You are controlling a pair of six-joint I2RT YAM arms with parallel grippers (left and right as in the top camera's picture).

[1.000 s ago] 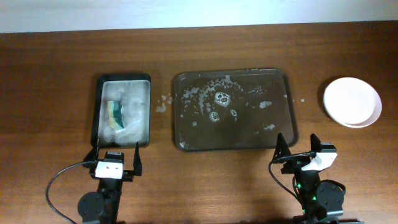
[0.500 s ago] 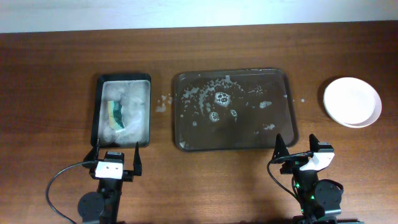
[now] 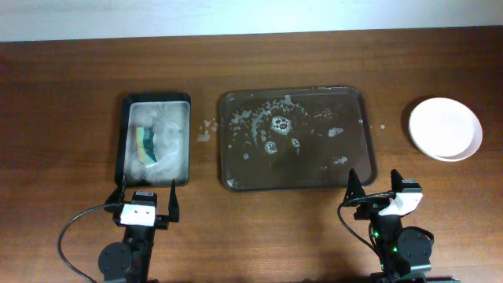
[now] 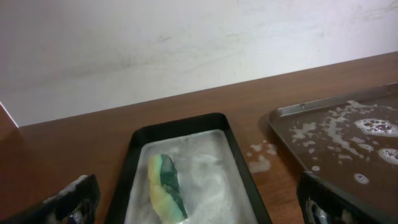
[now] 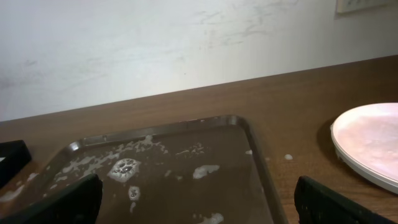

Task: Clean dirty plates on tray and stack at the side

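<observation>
The dark brown tray (image 3: 236, 141) lies mid-table with soap foam on its floor and no plate on it; it also shows in the right wrist view as tray (image 5: 255, 155). The white plates (image 3: 445, 128) sit in a stack on the table at the far right, seen too as plates (image 5: 370, 140). My left gripper (image 3: 147, 191) hovers open just in front of the small black tray. My right gripper (image 3: 374, 182) stands open at the brown tray's near right corner. Nothing is between either pair of fingers.
A narrow black tray (image 3: 126, 141) of foam holds a yellow-green sponge (image 3: 146, 146), the sponge (image 4: 166, 186) lying on its side. Foam spots (image 3: 206, 130) lie on the wood between the two trays. A wall runs behind the table.
</observation>
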